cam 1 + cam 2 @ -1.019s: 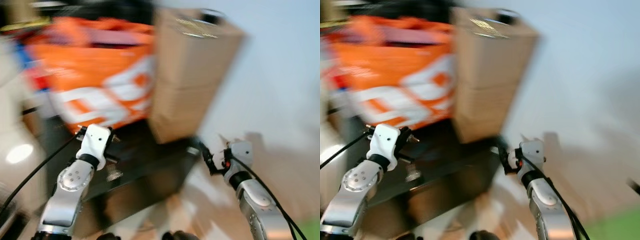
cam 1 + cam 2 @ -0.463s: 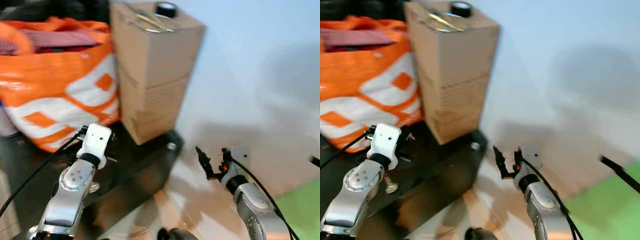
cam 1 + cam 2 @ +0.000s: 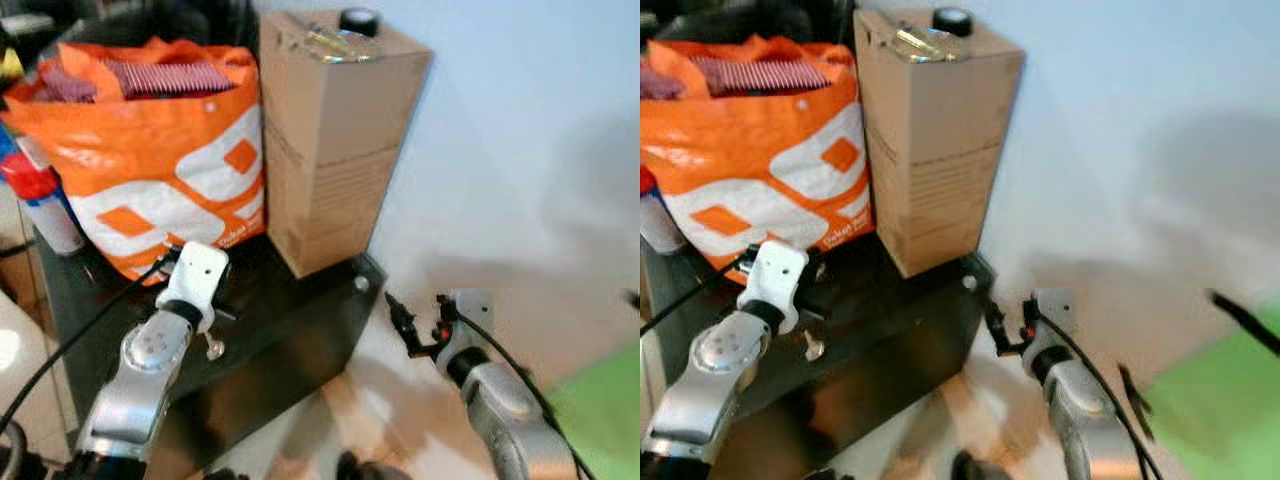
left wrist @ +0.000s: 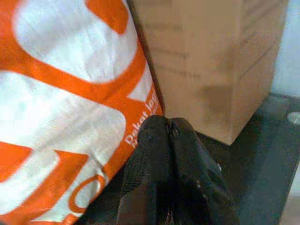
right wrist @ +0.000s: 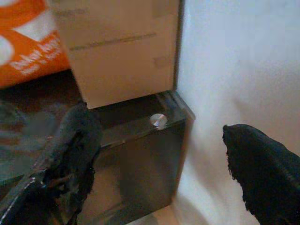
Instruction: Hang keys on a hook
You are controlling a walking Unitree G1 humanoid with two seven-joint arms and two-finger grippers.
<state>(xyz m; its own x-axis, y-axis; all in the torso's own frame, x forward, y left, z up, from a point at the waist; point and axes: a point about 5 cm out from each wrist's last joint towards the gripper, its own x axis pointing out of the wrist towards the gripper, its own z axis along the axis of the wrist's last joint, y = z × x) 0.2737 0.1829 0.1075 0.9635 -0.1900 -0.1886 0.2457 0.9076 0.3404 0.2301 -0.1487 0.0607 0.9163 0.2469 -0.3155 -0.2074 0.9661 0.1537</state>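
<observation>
One dark glass table point(image 3: 300, 330) against pale wall point(image 3: 520, 120).

We see the orange bag point(image 3: 160, 160) cut off at the frame's left edge. The small metal piece point(image 3: 213, 347) hanging below the left gripper point(image 4: 171, 140) is too blurred for us to identify.

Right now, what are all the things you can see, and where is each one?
Bag: one, orange and white, on the dark table, left of the box.
Cardboard box: one, brown, tall, on the table by the wall.
Round cap: one, black, on top of the box.
Spray can: one, red and white, left of the bag.
Table: one, dark, glossy.
Wall: pale blue-white, behind.
Left gripper: fingers pressed together, near the bag.
Right gripper: fingers spread, near the table's corner.
</observation>
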